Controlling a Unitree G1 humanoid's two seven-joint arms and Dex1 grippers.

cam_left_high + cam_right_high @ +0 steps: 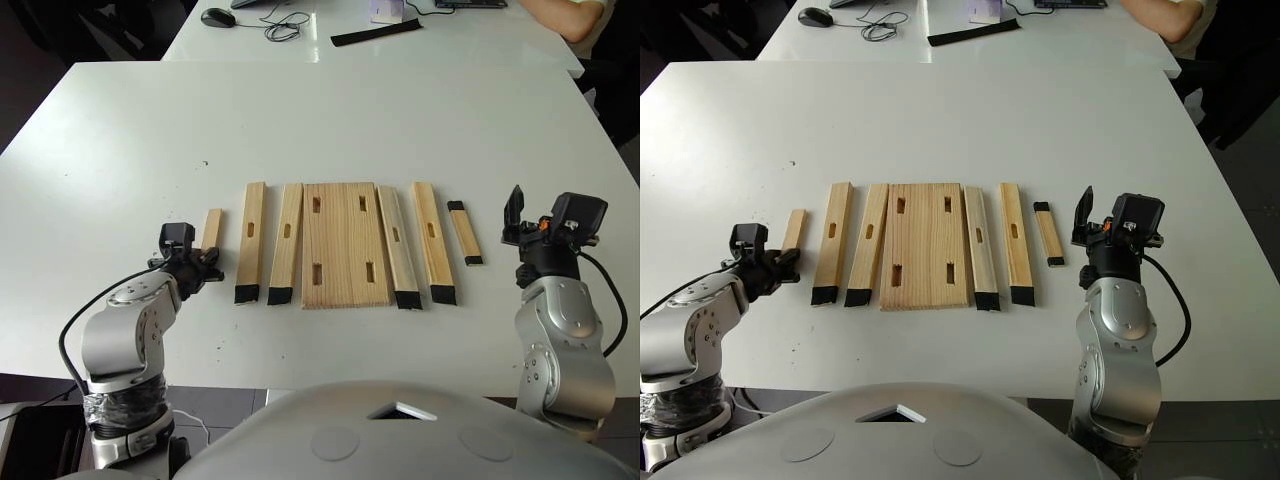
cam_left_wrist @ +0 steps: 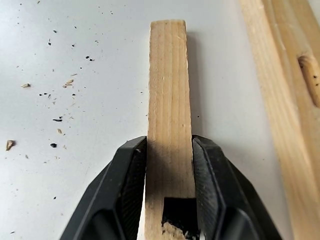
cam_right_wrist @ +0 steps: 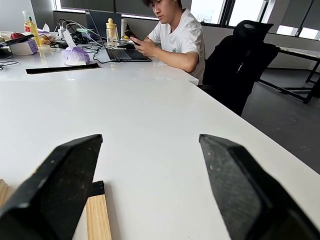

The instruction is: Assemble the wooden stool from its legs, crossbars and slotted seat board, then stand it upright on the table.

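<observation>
The slotted seat board [image 1: 345,245] lies flat mid-table. Two long legs [image 1: 251,240] [image 1: 286,242] lie to its left and two more [image 1: 397,245] [image 1: 434,242] to its right, all parallel. A short crossbar [image 1: 211,230] lies at the far left, another [image 1: 464,232] at the far right. My left gripper [image 2: 169,142] is shut on the near end of the left crossbar [image 2: 169,85], which rests on the table. My right gripper [image 3: 150,140] stands open beside the right crossbar's [image 3: 97,217] near end, holding nothing.
Small wood crumbs [image 2: 65,82] dot the table left of the held crossbar. Behind is a second table [image 1: 300,45] with a mouse [image 1: 217,17], cables and a black strip [image 1: 375,34]. Bare tabletop stretches beyond the parts.
</observation>
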